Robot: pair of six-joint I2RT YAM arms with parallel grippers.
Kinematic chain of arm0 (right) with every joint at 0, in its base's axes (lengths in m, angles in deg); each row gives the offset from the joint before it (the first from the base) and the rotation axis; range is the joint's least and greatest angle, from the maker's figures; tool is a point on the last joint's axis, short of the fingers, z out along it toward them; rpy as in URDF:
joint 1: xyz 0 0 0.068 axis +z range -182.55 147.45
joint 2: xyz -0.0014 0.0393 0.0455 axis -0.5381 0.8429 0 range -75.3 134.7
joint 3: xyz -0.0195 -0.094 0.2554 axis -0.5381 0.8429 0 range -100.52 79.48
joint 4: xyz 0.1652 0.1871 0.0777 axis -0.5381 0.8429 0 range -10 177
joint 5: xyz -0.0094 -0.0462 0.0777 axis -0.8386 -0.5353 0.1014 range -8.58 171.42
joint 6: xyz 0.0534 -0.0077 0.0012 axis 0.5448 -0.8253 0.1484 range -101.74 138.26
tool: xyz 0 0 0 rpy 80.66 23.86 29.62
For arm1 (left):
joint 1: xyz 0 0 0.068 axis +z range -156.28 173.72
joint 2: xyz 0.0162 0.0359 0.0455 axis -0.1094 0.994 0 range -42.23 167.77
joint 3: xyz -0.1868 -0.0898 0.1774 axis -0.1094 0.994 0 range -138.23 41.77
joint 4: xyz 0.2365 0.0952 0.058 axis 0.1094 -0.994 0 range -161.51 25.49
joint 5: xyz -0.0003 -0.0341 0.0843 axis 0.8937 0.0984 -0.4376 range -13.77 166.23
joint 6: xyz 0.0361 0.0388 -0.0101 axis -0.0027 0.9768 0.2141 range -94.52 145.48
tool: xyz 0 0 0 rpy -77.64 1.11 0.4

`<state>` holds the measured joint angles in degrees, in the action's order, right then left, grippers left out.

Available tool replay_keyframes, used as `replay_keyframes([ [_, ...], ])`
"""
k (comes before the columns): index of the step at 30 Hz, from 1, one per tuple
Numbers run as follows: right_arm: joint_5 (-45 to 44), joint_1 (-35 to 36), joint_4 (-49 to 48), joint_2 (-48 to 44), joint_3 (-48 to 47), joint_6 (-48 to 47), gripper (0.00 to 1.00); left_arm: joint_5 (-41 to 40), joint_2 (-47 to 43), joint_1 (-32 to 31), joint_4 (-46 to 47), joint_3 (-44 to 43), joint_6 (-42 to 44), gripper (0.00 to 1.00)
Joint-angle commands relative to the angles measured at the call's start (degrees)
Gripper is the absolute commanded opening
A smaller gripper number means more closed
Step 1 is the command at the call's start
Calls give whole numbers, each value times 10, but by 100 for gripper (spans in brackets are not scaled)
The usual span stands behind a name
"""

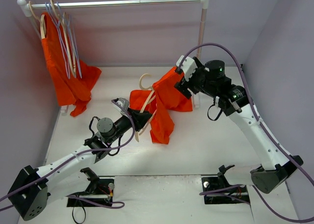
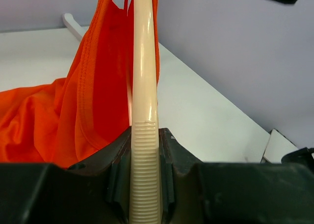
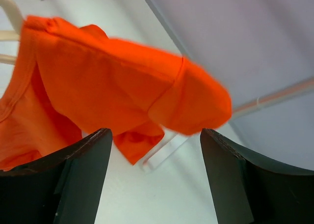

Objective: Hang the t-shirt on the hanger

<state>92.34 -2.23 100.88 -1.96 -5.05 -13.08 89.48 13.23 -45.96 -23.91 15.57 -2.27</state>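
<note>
Top view: the cream hanger [image 1: 145, 102] is held tilted above the middle of the white worktop [image 1: 211, 135], with its hook turned to the far side. It is gripped low on one arm by the left jaws, probably so that it is kept steady while fabric is worked over it. The bright orange-red t-shirt [image 1: 167, 103] is draped across the hanger in bunched folds, with a loose length hanging down toward the worktop on the near side. The right jaws are seen at the shirt's far right corner, where a sleeve is spread out. At the far left, a second orange garment [image 1: 64, 71] and thin lilac wire hangers [image 1: 63, 35] are hung on a rail [image 1: 113, 3].

Left wrist view: the left jaws are clenched on the ribbed end of the hanger [image 2: 144, 111], which rises straight up the middle of the picture. The t-shirt [image 2: 73, 116] is gathered to its left, and a stitched edge can be made out along soft, creased cloth.

Right wrist view: the right jaws are spread wide with nothing between them. The t-shirt [image 3: 108, 81] is seen just beyond their tips, plain and unprinted, its sleeve end blurred. A sliver of the hanger [image 3: 7, 13] shows at the upper left. The gap suggests the sleeve is not being gripped at this moment.
</note>
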Motion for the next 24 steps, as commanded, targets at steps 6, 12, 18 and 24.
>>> replay_keyframes([
  [6,161,-7,9,57,-71,-186,74,53,-19,5,19,-35,7,0],
  [12,202,-8,122,115,-137,-253,71,67,-18,5,-7,-54,23,0],
  [18,207,-9,137,125,-118,-287,70,92,-8,5,-21,-68,31,0],
  [24,203,-10,165,145,-120,-313,70,123,-4,5,-59,-91,60,0],
])
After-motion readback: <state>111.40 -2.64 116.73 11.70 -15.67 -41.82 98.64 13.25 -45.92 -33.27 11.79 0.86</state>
